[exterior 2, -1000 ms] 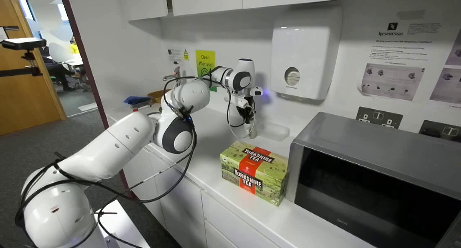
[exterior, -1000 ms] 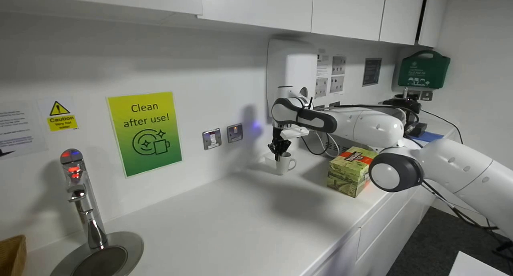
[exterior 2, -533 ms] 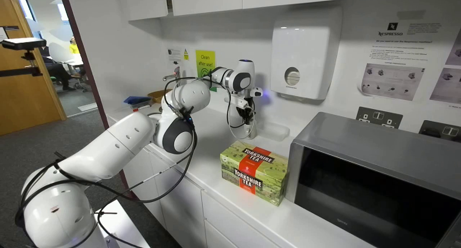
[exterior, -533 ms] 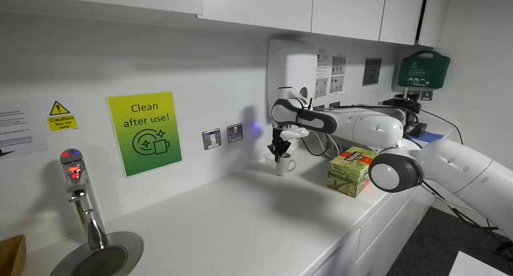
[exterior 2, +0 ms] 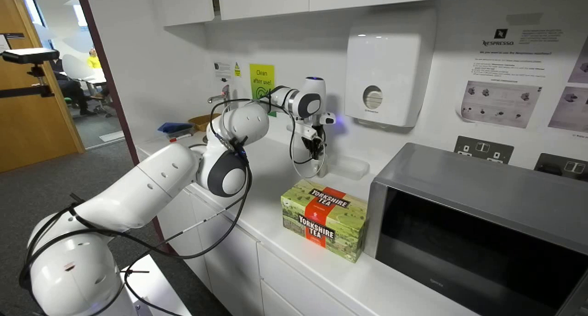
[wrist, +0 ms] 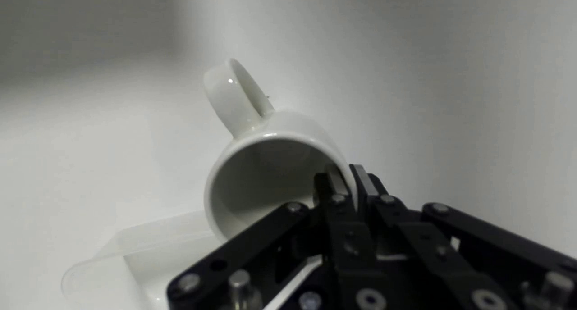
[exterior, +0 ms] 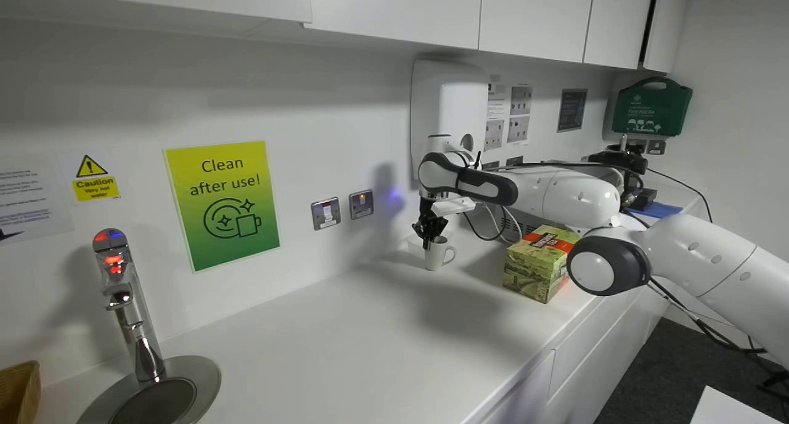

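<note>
Overall, found the white arm (exterior: 573, 193) marginally lower than a second earlier in both exterior views, with the gripper (wrist: 345, 179) and mug (wrist: 270, 179) down alike. Judged this a slow, controlled lowering without loss of hold. Located the mug toward the back of the counter (exterior: 345, 338), just beside a clear plastic tray (exterior 2: 351, 168); could not confirm contact between base and counter. Saw the gripper clenched on the mug's edge, with fingers (wrist: 324, 188) inside and outside the lip. Recorded the mug as plain, glossy, off-white and roughly upright, with a shadowed interior; could discern no contents. Noted the loop handle (wrist: 234, 98) set well round from the gripped edge, bearing one small glint (wrist: 230, 80).
</note>
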Tool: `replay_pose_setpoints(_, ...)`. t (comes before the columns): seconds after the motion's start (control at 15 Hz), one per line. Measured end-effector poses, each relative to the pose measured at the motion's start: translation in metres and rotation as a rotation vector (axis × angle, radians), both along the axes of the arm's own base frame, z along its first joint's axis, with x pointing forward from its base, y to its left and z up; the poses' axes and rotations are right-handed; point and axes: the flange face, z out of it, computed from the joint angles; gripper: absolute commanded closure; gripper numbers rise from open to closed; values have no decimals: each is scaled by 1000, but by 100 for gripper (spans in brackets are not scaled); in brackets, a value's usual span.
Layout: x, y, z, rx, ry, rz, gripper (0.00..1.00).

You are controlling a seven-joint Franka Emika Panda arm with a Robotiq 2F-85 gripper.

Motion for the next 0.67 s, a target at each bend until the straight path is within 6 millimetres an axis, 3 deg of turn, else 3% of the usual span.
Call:
replay_pose_setpoints(0.27,0,-2,0,9,0,-3,98)
replay_pose_setpoints(0.33,0,-3,0,11,0,-4,67)
replay_pose_setpoints(0.47,0,-3,0,13,0,-5,58)
replay_pose_setpoints(0.67,0,-3,0,16,0,-5,36)
